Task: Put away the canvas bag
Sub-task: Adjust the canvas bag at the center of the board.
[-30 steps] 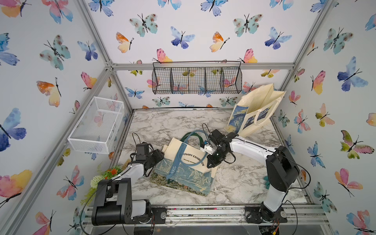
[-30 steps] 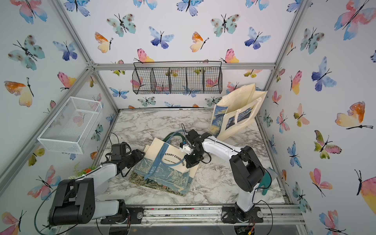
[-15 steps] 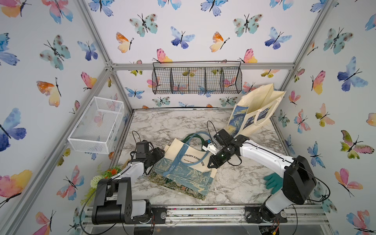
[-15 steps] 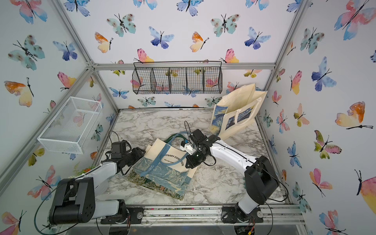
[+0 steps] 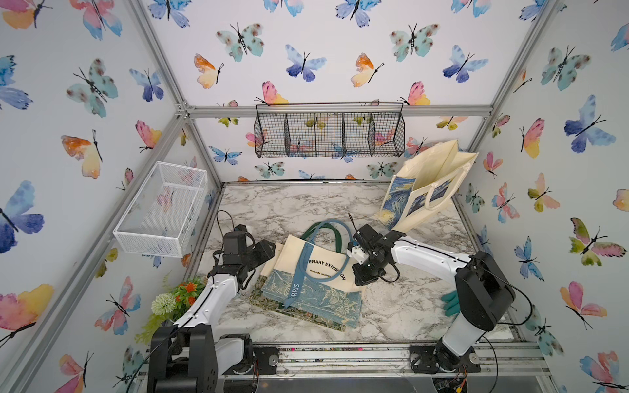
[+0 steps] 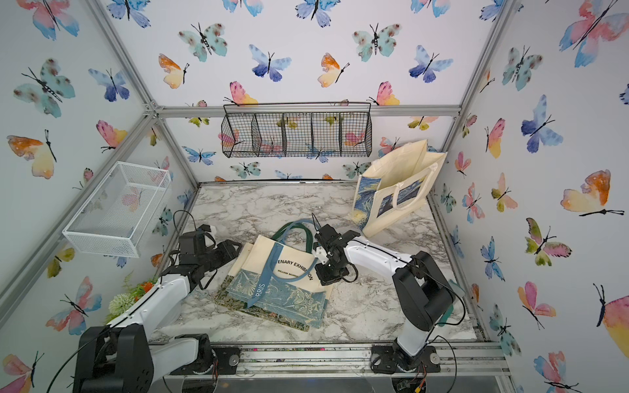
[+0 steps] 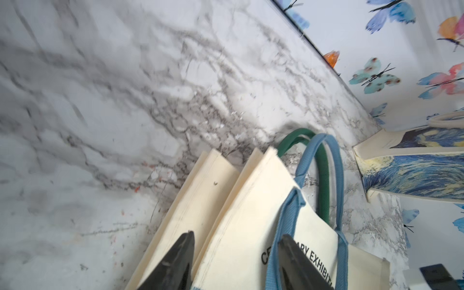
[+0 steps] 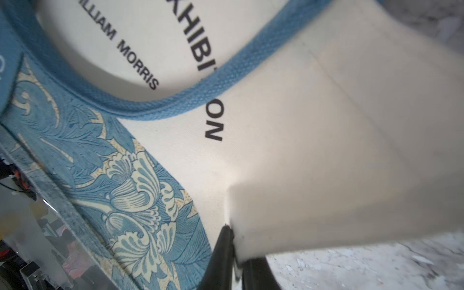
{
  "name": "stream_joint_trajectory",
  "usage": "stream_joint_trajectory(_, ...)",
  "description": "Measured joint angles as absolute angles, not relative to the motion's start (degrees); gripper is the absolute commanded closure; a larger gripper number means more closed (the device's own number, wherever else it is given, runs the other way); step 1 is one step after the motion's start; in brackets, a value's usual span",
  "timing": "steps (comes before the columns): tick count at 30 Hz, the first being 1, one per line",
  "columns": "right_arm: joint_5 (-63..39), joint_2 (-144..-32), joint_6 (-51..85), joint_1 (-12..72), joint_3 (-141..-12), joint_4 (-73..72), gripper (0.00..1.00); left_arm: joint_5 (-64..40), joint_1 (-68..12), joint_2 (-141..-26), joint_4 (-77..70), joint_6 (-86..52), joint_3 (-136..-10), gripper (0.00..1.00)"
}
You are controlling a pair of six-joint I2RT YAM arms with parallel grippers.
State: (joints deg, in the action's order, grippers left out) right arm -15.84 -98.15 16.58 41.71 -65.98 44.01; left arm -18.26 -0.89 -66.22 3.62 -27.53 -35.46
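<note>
The marble tabletop (image 5: 306, 204) sits between butterfly-papered walls. Since a second ago the right gripper (image 8: 236, 248) has slid slightly frontward along the canvas bag (image 5: 316, 272), and a teal glove (image 5: 451, 303) now shows by that arm's elbow. The left arm has risen. The right claw is narrow and pinches a cream fold of the bag, which lies flat mid-table on a green-handled bag (image 5: 262, 297). The left gripper (image 7: 237, 234) stands part open over its corner. There are three bags, counting the standing tote (image 5: 425, 190), and two wall baskets: a black wire basket (image 5: 328, 136) and a white mesh basket (image 5: 163, 207).
</note>
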Motion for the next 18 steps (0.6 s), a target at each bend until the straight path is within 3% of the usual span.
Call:
stream_joint_trajectory(9, -6.94, -98.78, 18.00, 37.06, -65.98, 44.36, 0.86, -29.95, -2.87, -68.82, 1.74, -25.39, -34.65, 0.42)
stream_joint_trajectory(18, -2.48, -99.79, 18.61, 34.13, -67.09, 45.32, 0.86, -32.53, -5.65, -76.79, 2.85, -23.53, -34.61, 0.42)
